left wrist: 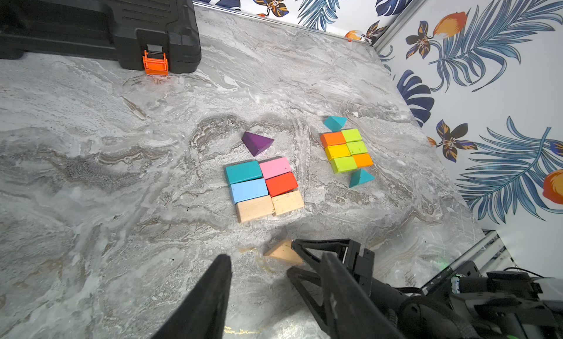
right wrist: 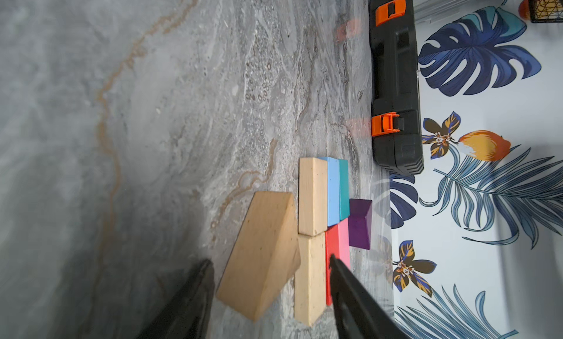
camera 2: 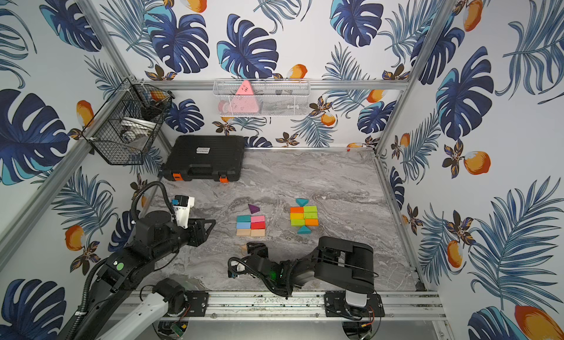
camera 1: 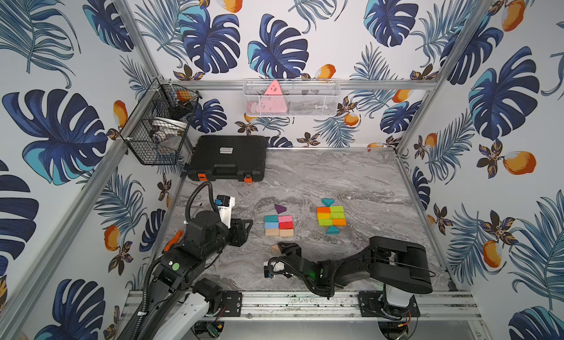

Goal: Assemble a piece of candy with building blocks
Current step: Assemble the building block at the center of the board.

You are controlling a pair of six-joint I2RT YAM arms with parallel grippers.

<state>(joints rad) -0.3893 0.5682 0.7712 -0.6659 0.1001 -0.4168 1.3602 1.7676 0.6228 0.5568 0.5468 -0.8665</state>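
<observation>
I read my right gripper (right wrist: 270, 259) with jaws apart, straddling the plain wooden triangle (right wrist: 262, 255); it lies flat on the marble table (right wrist: 152, 139), near the six-block rectangle (left wrist: 263, 188); left gripper (left wrist: 275, 256) hangs parted, gripping nothing.

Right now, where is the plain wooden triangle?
In both top views the triangle lies between the right gripper's open jaws, nearer the robot than the plain rectangles.

Robot lab cell: aluminium frame (camera 1: 381, 84), leaf-print wall panels (camera 1: 335, 27), marble-look tabletop (camera 1: 351, 176).
</observation>
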